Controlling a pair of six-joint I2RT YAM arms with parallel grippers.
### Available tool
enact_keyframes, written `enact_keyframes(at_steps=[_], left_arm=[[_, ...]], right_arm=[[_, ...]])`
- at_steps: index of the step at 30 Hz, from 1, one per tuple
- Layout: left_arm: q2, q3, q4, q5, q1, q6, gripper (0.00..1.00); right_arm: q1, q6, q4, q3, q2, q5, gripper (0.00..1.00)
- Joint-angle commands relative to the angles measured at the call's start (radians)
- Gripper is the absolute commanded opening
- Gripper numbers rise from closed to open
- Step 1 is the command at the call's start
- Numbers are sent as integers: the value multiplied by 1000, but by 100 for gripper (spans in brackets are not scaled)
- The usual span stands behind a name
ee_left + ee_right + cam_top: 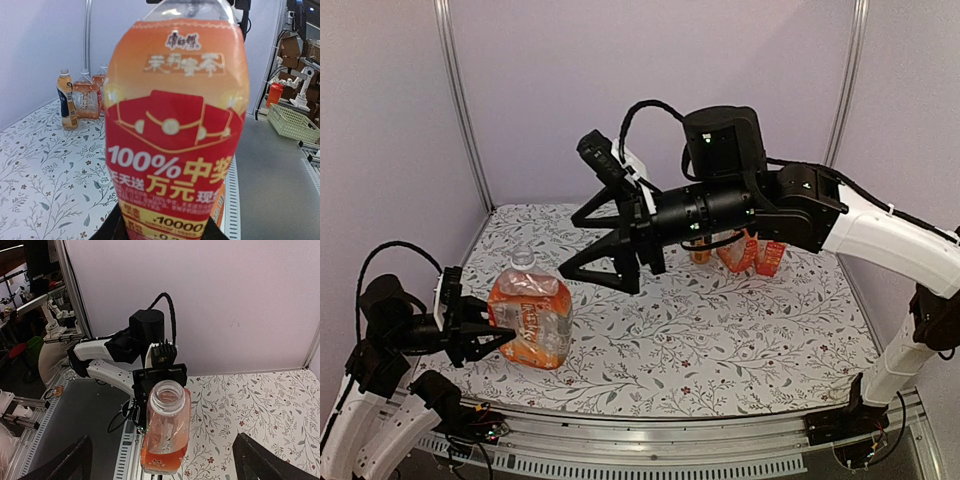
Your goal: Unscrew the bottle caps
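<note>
Here the left pincer [492, 336] is clenched on the lower body of a red-labelled bottle [530, 318]. The bottle stands upright between its fingers, well above the table [720, 340], and its wall looks pressed in. Beyond this pincer and higher, the right pincer [570, 248] hangs released. Its jaws are wide apart and touch nothing, and its tips are above the level of the bottle's mouth.

The right wrist view looks down on the bottle mouth [167, 394] and shows it open, with no cap on it. The top view gives only the side of the neck. The left wrist view is almost filled by the red label. To the left of that pincer, well apart from it, this view shows a dark-labelled bottle [66, 100] with a white cap [64, 72] on its top. Just beside it stand two other bottles [86, 97] with red labels, and I cannot tell if they have caps. In the top view these three are mostly hidden behind the right arm. Only the left wrist view shows a small white disc [103, 182] on the table, just left of the held bottle. It may be a cap, but it is too small to tell.

I count two pincers and four bottles, three with red labels and one with a dark label. I see one cap for sure.
</note>
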Motion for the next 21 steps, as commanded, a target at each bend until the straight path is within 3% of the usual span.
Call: enact_keyframes(at_steps=[1, 12, 16, 19, 21], left_arm=[[-8, -12, 27, 35, 15, -9, 0], [-12, -16, 33, 33, 17, -11, 0], [-11, -17, 33, 33, 17, -11, 0], [-10, -17, 33, 32, 17, -11, 0], [-9, -18, 35, 30, 19, -11, 0]], right_arm=[[54, -3, 26, 78, 122, 31, 98], [96, 38, -11, 167, 222, 104, 90], [98, 72, -21, 183, 248, 81, 79], [98, 83, -22, 197, 262, 58, 62], [98, 87, -24, 201, 266, 54, 57]])
